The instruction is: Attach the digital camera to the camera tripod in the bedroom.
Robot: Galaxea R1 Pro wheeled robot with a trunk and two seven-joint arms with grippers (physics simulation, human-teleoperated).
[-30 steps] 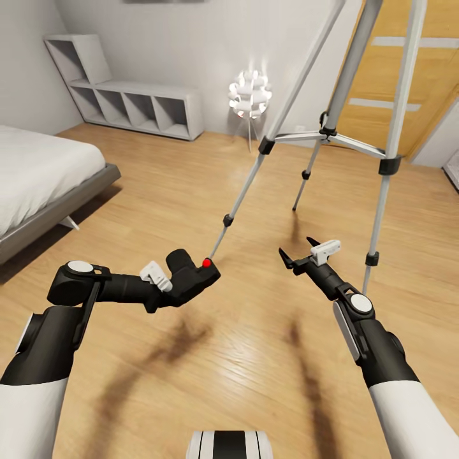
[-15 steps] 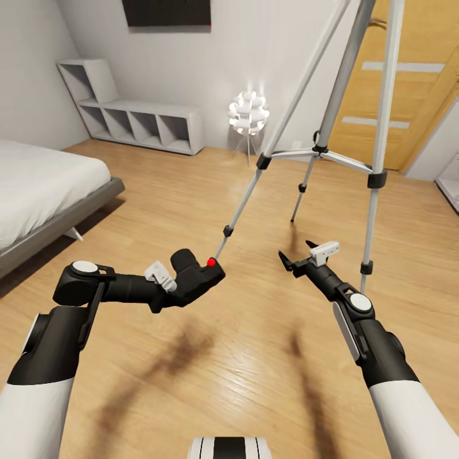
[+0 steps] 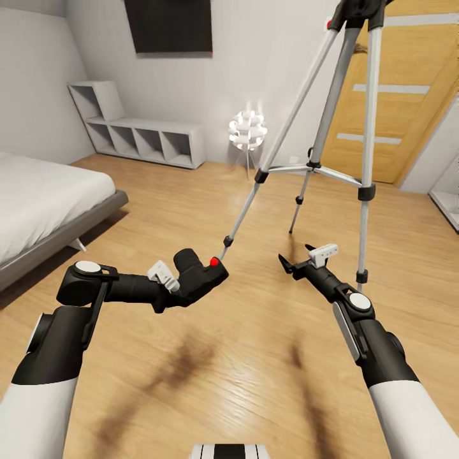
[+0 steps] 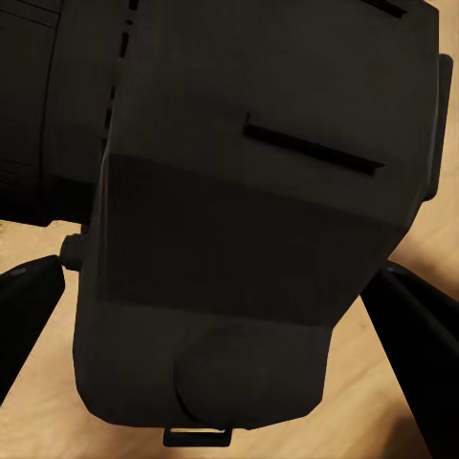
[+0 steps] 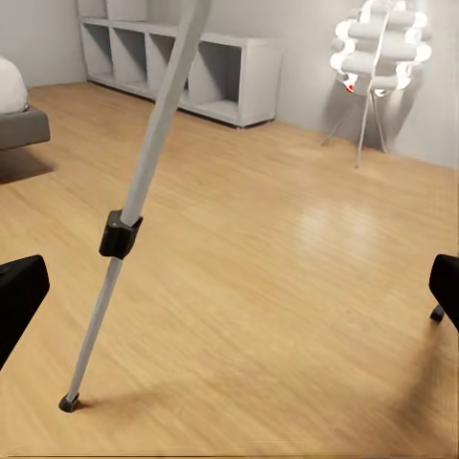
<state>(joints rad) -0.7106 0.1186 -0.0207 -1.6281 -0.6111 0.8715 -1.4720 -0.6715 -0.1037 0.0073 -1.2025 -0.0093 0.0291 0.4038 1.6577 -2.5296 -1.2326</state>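
The left gripper (image 3: pixel 185 287) was clamped on the digital camera (image 3: pixel 199 275), holding it above the wood floor (image 3: pixel 191 210) with the red button (image 3: pixel 215 261) facing up and toward the tripod. In the left wrist view the camera body (image 4: pixel 249 210) sat between the two dark fingers (image 4: pixel 29 306), pressed against both.

The camera tripod (image 3: pixel 331 146) stood on the floor ahead and to the right of the camera, its black head (image 3: pixel 357 9) well above the held camera. Its nearest leg (image 3: pixel 255 185) slanted down to a foot that, in the head view, lay just behind the camera's button; contact could not be judged.

The right gripper (image 3: pixel 294 258) hung with its fingers apart and nothing between them, between the tripod's near legs in the head view. The right wrist view showed a tripod leg (image 5: pixel 143 182) ahead of it, with white shelves (image 5: pixel 191 67) and a white lamp (image 5: pixel 378 53) by the wall.
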